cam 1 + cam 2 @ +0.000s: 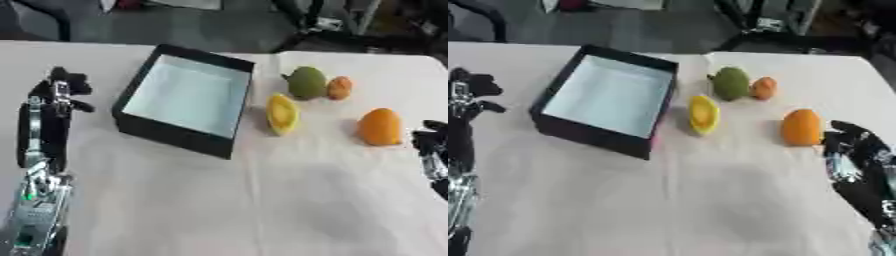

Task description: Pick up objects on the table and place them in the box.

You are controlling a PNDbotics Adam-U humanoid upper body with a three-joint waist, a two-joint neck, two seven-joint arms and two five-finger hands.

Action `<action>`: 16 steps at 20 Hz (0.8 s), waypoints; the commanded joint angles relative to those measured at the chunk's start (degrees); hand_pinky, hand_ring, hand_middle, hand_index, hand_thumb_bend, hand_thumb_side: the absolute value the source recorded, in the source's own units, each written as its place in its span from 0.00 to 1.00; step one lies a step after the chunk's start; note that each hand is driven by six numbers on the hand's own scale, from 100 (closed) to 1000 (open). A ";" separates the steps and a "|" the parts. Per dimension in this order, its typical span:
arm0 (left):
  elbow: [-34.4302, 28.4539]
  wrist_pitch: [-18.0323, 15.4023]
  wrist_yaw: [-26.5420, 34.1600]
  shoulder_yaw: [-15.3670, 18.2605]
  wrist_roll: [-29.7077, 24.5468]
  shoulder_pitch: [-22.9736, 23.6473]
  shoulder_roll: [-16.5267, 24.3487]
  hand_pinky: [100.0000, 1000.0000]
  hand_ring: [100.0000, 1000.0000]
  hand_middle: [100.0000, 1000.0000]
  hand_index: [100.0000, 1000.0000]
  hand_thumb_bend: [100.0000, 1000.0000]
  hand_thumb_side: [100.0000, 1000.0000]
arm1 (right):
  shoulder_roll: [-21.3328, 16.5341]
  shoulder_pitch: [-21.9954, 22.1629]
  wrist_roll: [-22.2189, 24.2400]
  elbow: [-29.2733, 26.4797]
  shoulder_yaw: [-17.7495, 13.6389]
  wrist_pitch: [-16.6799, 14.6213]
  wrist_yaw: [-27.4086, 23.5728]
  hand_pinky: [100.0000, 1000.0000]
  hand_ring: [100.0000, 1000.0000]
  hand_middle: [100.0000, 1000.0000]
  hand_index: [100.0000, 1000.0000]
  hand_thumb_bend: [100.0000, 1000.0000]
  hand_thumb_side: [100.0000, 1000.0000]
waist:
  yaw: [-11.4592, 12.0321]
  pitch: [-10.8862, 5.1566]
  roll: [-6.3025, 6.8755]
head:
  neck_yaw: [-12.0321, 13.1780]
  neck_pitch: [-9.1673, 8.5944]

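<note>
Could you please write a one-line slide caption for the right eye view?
Right robot hand hovers near an orange fruit beside the box, which holds nothing yet.

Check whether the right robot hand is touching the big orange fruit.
No. In the right eye view the right robot hand sits right beside the orange fruit, but the left eye view shows a gap between them.

A pale cloth-covered worktop (262, 210) fills the view; beyond its far edge lie dark grey floor (201, 25) and black furniture legs (750, 20).
</note>
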 commanded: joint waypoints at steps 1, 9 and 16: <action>-0.77 -0.04 0.06 -0.19 -0.18 -0.46 0.46 0.41 0.57 0.47 0.59 0.00 0.84 | -7.15 -0.81 0.26 0.64 0.27 -1.73 0.24 0.75 0.79 0.55 0.81 0.00 0.30 | 0.22 -1.40 0.32 | -0.17 -0.10; -0.70 0.02 0.25 -0.36 -0.27 -0.44 0.71 0.41 0.57 0.47 0.59 0.00 0.84 | -16.97 -3.52 2.39 8.19 2.24 -4.45 1.46 0.77 0.83 0.63 0.84 0.00 0.31 | 0.70 -1.08 0.08 | -0.09 -0.10; -0.71 -0.01 0.29 -0.64 -0.52 -0.63 0.75 0.41 0.57 0.47 0.59 0.00 0.84 | -20.02 -6.40 3.71 12.96 4.30 -4.96 3.30 0.78 0.87 0.71 0.87 0.00 0.53 | 1.07 -1.03 -0.08 | -0.27 -0.10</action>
